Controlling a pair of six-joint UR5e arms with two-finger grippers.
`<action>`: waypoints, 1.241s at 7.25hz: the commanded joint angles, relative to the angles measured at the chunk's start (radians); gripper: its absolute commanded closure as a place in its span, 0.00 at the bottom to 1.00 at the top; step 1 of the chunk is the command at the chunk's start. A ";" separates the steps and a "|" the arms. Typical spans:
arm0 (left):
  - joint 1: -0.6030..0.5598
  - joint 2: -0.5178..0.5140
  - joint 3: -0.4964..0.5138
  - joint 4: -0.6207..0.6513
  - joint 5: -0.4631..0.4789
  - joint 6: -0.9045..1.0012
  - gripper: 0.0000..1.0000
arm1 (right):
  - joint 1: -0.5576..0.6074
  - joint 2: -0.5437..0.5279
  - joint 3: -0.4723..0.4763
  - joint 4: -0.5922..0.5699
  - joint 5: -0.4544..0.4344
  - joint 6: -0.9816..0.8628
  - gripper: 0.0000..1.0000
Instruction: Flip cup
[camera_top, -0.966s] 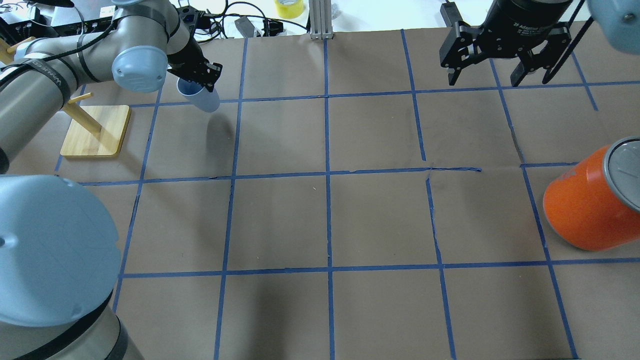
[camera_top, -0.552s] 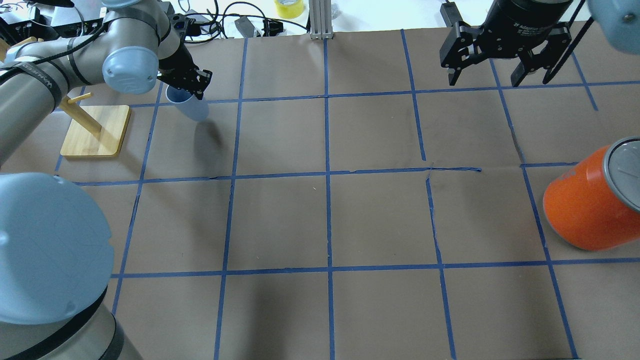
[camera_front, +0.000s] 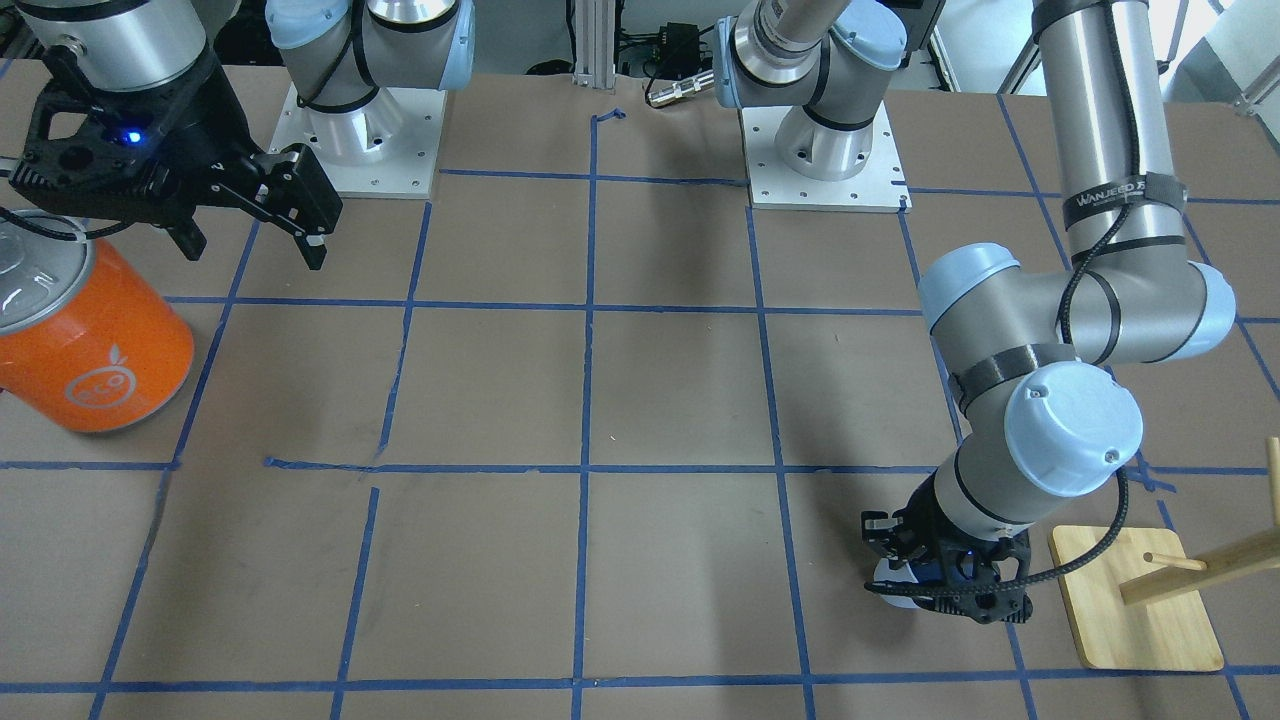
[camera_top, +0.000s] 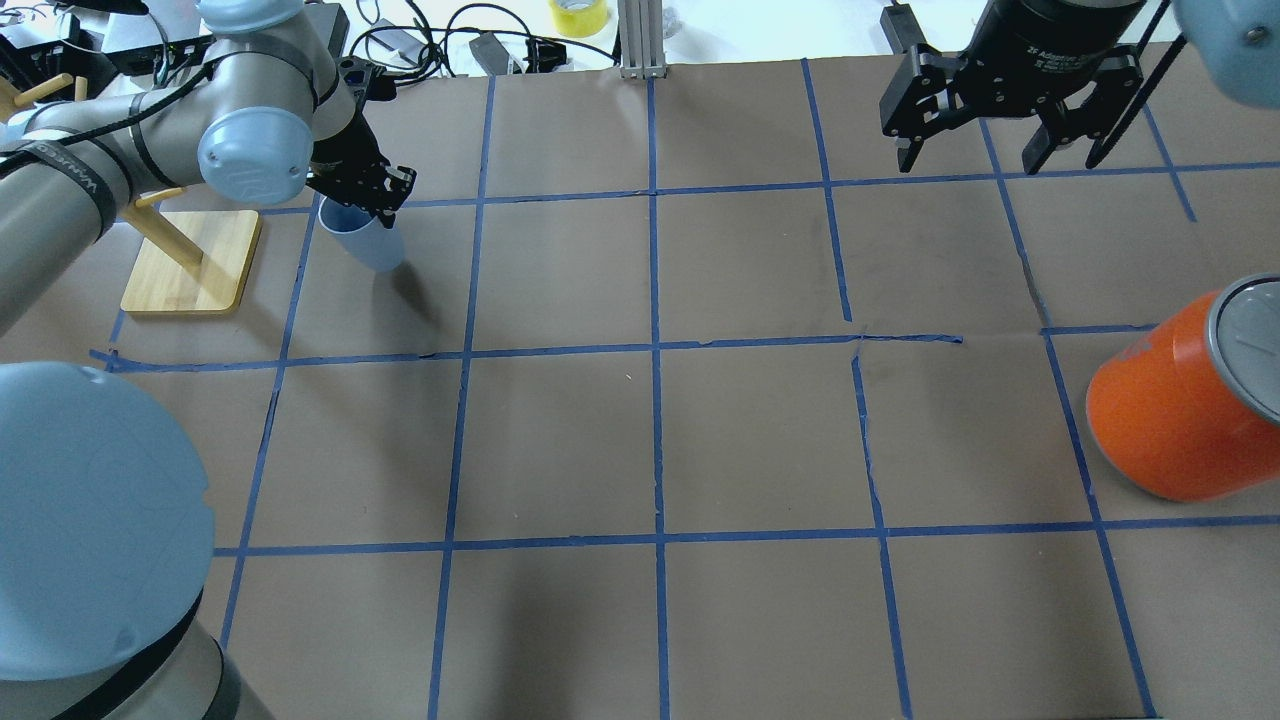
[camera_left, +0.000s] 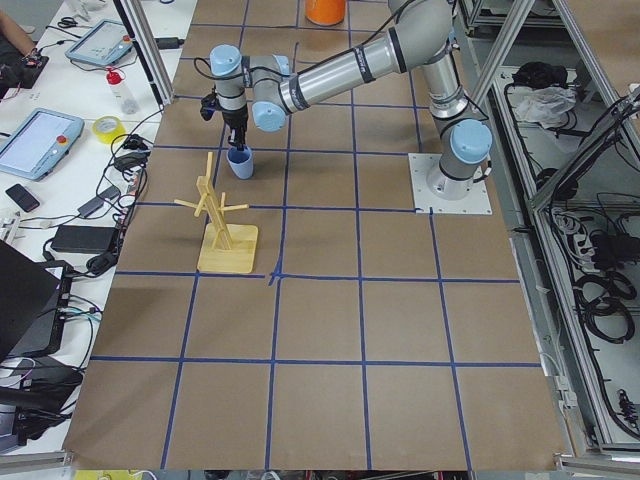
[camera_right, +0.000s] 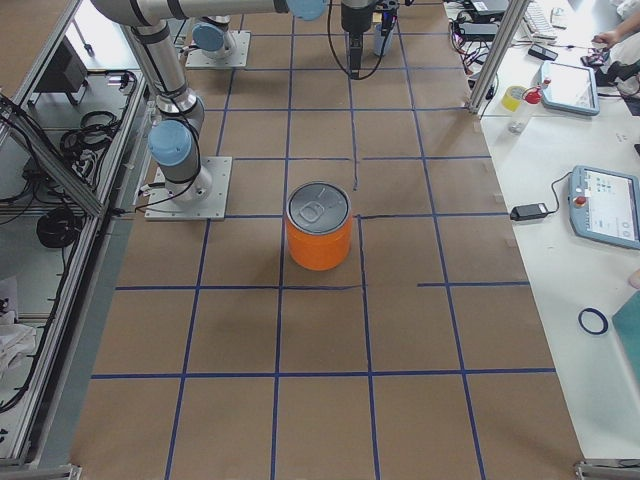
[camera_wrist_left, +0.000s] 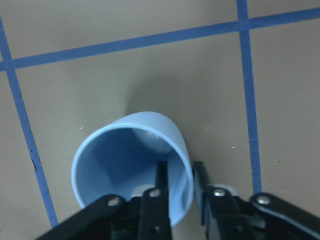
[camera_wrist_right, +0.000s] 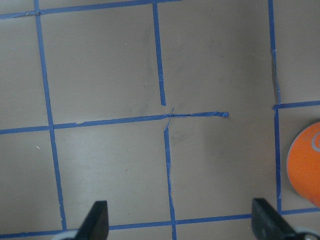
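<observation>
The pale blue cup (camera_top: 362, 238) is held mouth-up in my left gripper (camera_top: 352, 199) at the far left of the table, next to the wooden rack. In the left wrist view the fingers (camera_wrist_left: 161, 187) pinch the cup's rim (camera_wrist_left: 131, 170), one inside and one outside, and I see into the cup. It shows small in the front view (camera_front: 900, 580) and the left view (camera_left: 239, 162). Whether its base touches the paper I cannot tell. My right gripper (camera_top: 985, 150) hangs open and empty over the far right of the table.
A wooden peg rack (camera_top: 190, 262) stands just left of the cup. A large orange can (camera_top: 1180, 410) with a silver top stands at the right edge. Brown paper with a blue tape grid (camera_top: 655, 350) covers the table. Cables and a yellow tape roll (camera_top: 578, 15) lie at the far edge.
My left gripper has carried the cup leftward and lower, toward the wooden rack, turning it more upright. The right arm has not moved.
</observation>
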 joint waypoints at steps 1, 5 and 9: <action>-0.021 0.042 0.005 0.004 -0.007 -0.007 0.00 | 0.000 0.000 0.001 0.001 -0.006 -0.009 0.00; -0.097 0.363 0.013 -0.293 -0.016 -0.081 0.06 | 0.000 0.000 0.001 -0.002 0.005 -0.009 0.00; -0.153 0.513 -0.056 -0.441 -0.006 -0.161 0.00 | 0.000 -0.003 0.001 -0.008 0.006 -0.009 0.00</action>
